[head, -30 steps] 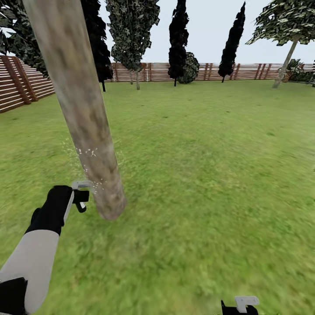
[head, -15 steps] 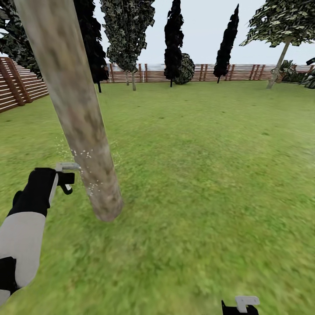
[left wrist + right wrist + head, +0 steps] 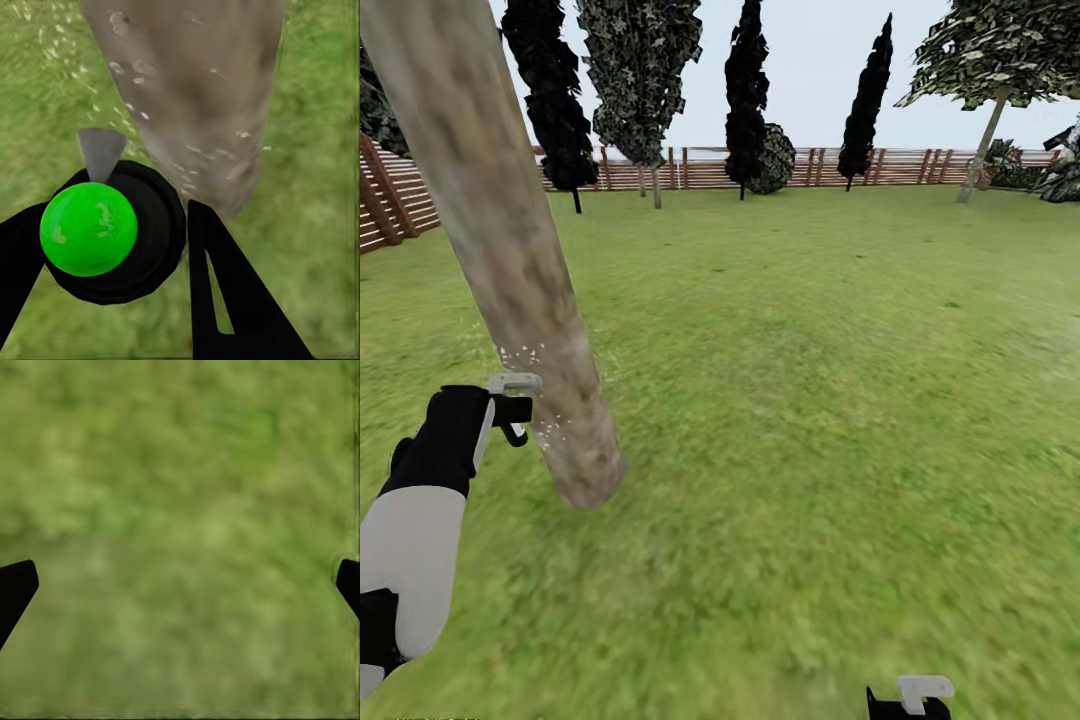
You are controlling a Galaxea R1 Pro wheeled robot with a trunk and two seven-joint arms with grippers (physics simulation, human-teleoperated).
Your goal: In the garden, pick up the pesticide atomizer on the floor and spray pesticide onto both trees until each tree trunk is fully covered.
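The left tool [image 3: 500,415] is clamped around the pesticide atomizer [image 3: 512,400], held up beside the near tree trunk [image 3: 510,260] with its pale grey trigger head turned toward the bark. In the left wrist view the atomizer [image 3: 105,225] sits between the two black fingers [image 3: 225,285], its green body seen end-on inside a dark ring. Whitish specks of pesticide [image 3: 525,355] dot the lower bark and hang as mist just beside it; they also show on the trunk [image 3: 195,97] from the wrist. The right tool [image 3: 908,700] is low over the grass floor [image 3: 810,400], its fingertips [image 3: 15,589] spread wide apart with nothing between them. Beyond the lawn stand dark conifers [image 3: 745,90], a round shrub [image 3: 772,158], a leaning tree [image 3: 985,70] and the slatted wooden fence [image 3: 900,165]. Nothing stands between nozzle and trunk.
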